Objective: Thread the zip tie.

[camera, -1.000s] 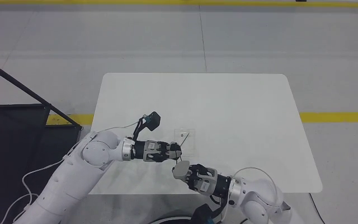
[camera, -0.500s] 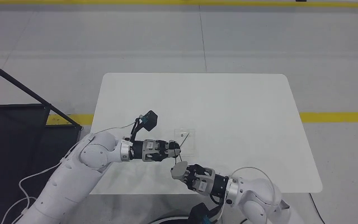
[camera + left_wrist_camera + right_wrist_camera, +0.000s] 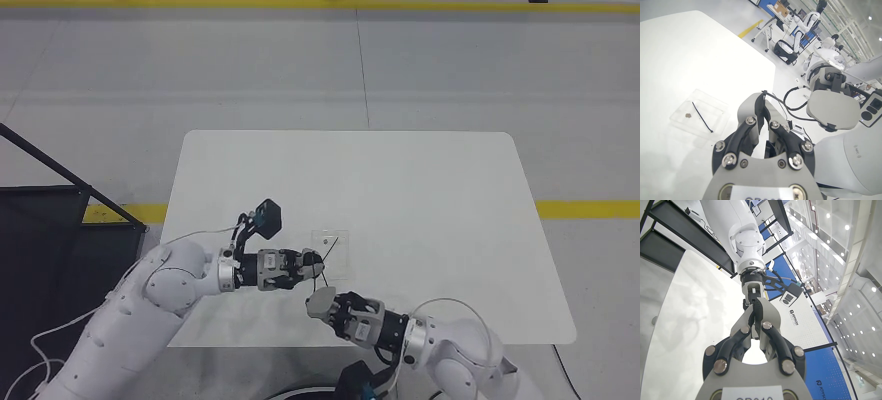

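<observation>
At the near edge of the table point(image 3: 450, 200) we found both arms drawn in close, their tips nearly meeting just beside the clear tray point(image 3: 713, 106). The left gripper point(image 3: 762, 98) was pinched narrow on the tie point(image 3: 763, 92). The tie's head stood proud of the fingertips, and its thin strap trailed off toward the other arm. The right gripper point(image 3: 754, 306) had its fingers pressed together too, but we could not tell whether the strap's tail lay between them. A spare tie point(image 3: 700, 117) lay flat in the tray, apart from both arms. We judged the step in hand to be bringing the tail to the head's slot, with the threading not yet made. To do it well, we thought the left should hold the head steady, slot facing the right arm, gripped close enough that the head could not twist. The right would need the tail held near its tip, so the free end did not bow. It should come in slowly along the slot's axis, toothed side the right way round. The risk we saw was the tail glancing off the small head or slipping in the pads.
</observation>
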Motion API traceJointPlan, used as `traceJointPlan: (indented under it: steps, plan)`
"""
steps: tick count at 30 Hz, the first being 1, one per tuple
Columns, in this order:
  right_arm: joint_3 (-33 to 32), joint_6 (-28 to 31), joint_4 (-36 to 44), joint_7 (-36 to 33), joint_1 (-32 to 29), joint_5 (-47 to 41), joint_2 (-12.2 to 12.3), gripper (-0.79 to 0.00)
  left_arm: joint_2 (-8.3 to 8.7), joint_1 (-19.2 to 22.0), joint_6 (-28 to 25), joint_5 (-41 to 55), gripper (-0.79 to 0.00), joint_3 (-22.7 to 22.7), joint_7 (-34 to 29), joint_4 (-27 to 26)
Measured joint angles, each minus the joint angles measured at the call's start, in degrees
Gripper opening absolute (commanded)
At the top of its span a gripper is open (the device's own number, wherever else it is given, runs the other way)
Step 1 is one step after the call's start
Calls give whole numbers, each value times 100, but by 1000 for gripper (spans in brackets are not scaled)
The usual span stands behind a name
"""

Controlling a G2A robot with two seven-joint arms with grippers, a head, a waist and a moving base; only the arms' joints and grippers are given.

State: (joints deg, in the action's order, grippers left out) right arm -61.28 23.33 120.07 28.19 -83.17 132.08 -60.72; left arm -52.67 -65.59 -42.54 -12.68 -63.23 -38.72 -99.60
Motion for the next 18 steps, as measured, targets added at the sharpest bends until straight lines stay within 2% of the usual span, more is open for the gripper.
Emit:
traceJointPlan:
  steps: [18]
  plan:
    - [-98,-352,-33,-248,-51,-410,-6,-785,-12,-280,-44,-814,-785,-132,587,-251]
